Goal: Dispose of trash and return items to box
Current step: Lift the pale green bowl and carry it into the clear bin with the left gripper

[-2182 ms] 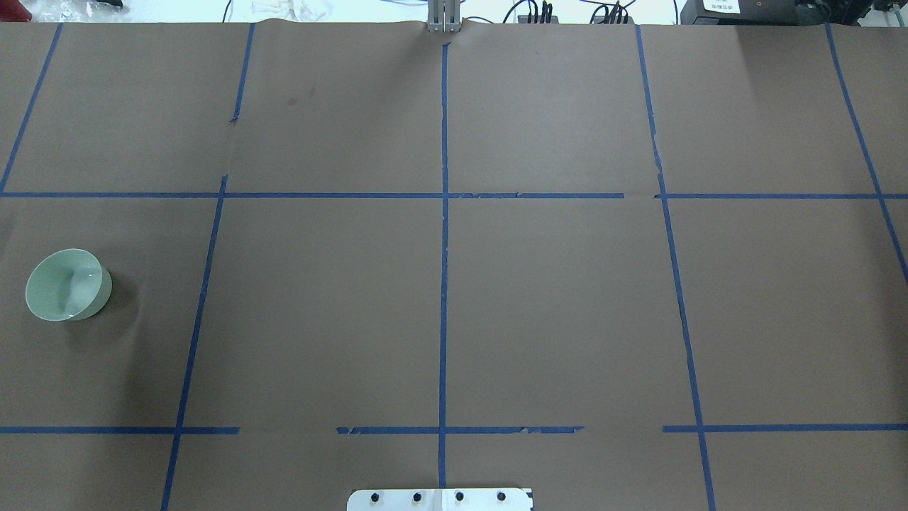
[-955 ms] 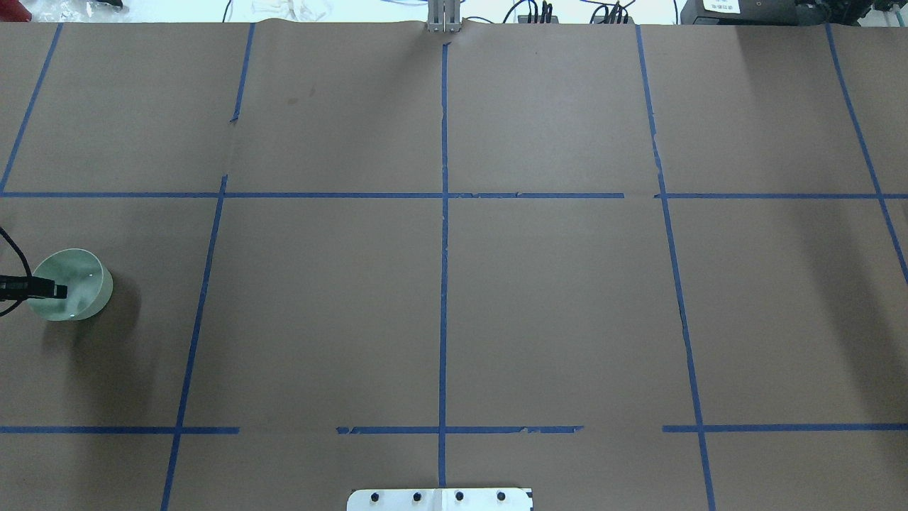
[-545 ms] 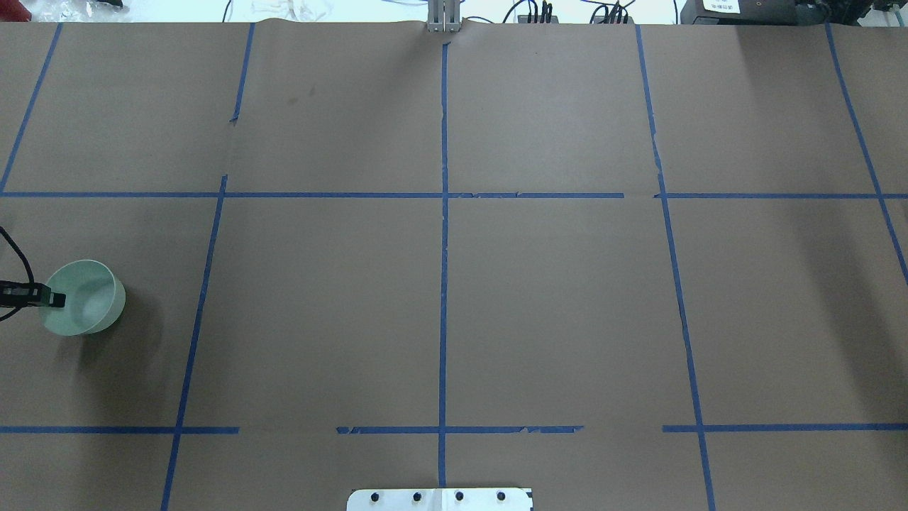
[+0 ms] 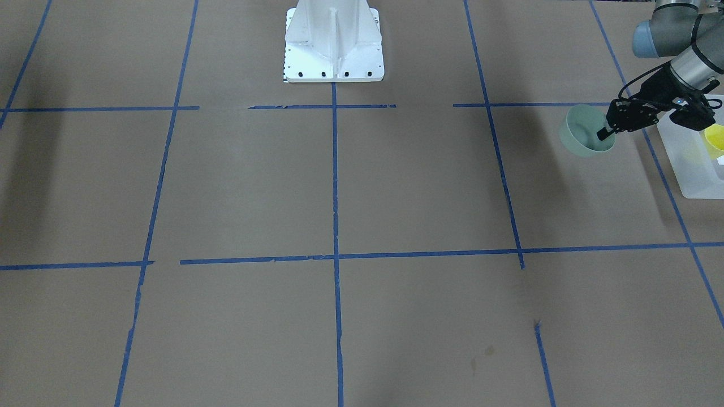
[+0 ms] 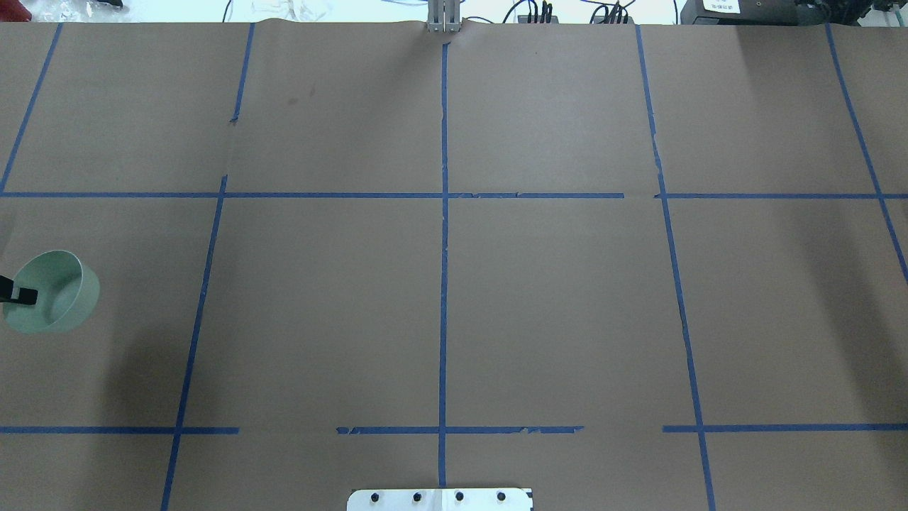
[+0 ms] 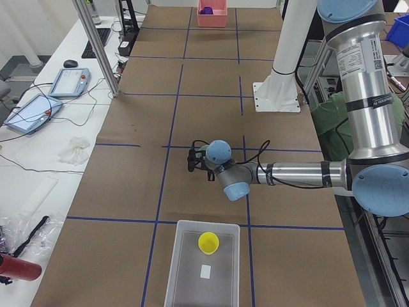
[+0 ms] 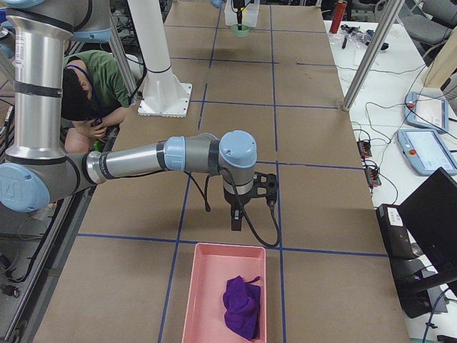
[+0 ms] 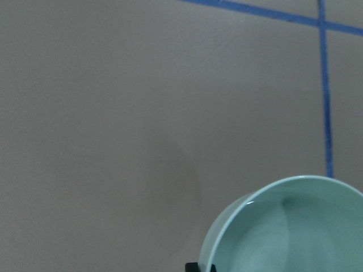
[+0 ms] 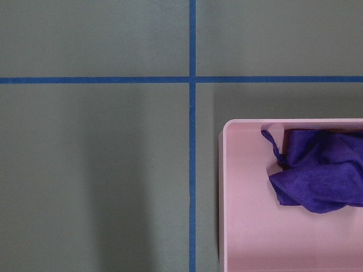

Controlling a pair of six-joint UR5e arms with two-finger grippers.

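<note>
My left gripper (image 4: 603, 134) is shut on the rim of the pale green bowl (image 4: 578, 134) and holds it tilted, just above the brown table. In the overhead view the bowl (image 5: 53, 305) is at the far left edge, with the gripper (image 5: 27, 295) on its left rim. The left wrist view shows the bowl (image 8: 295, 226) from close up. The frosted box (image 4: 691, 169) stands just beyond the bowl, with the yellow cup (image 4: 714, 137) inside it. The box (image 6: 192, 281) and the cup (image 6: 208, 242) also show in the exterior left view. My right gripper (image 7: 235, 223) hangs near a pink tray; I cannot tell if it is open.
A pink tray (image 7: 203, 300) holding a purple cloth (image 7: 243, 307) lies at the table's right end, and shows in the right wrist view (image 9: 244, 215). The white robot base (image 4: 334, 45) stands at mid-table. Blue tape lines grid the brown paper.
The bowl stood alone at first. My left gripper came in from the left and closed on its rim. The bowl has now risen, tilted and moved left toward the view's edge.
</note>
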